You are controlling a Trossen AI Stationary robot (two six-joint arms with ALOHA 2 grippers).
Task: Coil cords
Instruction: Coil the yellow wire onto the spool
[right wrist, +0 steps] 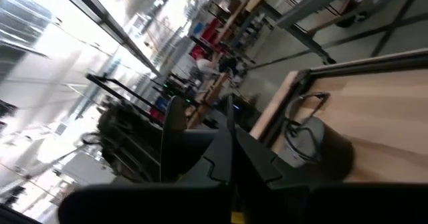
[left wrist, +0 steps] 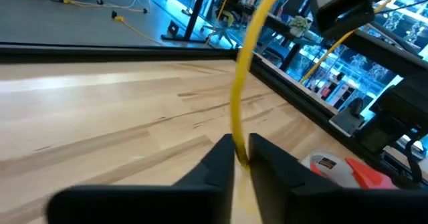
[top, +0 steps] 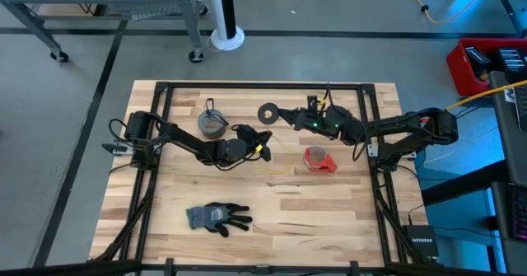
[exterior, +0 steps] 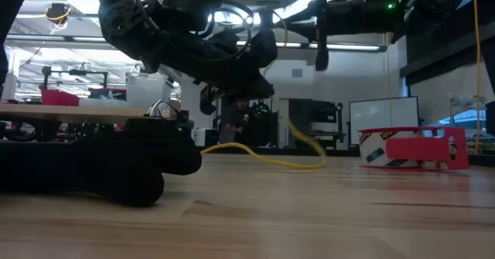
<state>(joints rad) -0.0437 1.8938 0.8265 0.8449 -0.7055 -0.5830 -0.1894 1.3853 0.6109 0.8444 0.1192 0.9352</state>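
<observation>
The yellow cord [left wrist: 242, 83] runs from my left gripper [left wrist: 239, 158] up toward my right gripper [top: 290, 116], and a slack length of it [top: 280, 167] lies on the table; it also shows in the low view [exterior: 271, 160]. My left gripper [top: 262, 147] is at the table's middle, shut on the cord. My right gripper [right wrist: 231, 140] is above the far middle with its fingers together. A thin black cord loop [right wrist: 304, 110] sits on the grey tape roll [top: 212, 124]. My left gripper pinches the yellow cord [left wrist: 239, 147] between its two fingertips, the fingers lying across it. The cord rises from the pinch, bending toward my right gripper. My right gripper is shut with a bit of yellow [right wrist: 234, 216] showing far back between its fingers; the fingers hide the place of contact.
A red tape roll [top: 319, 159] lies right of the middle, also in the low view [exterior: 414, 147]. A black glove [top: 218, 217] lies near the front. A black ring [top: 268, 111] is up in the air at my right gripper's fingertips. A black frame [top: 247, 85] borders the table.
</observation>
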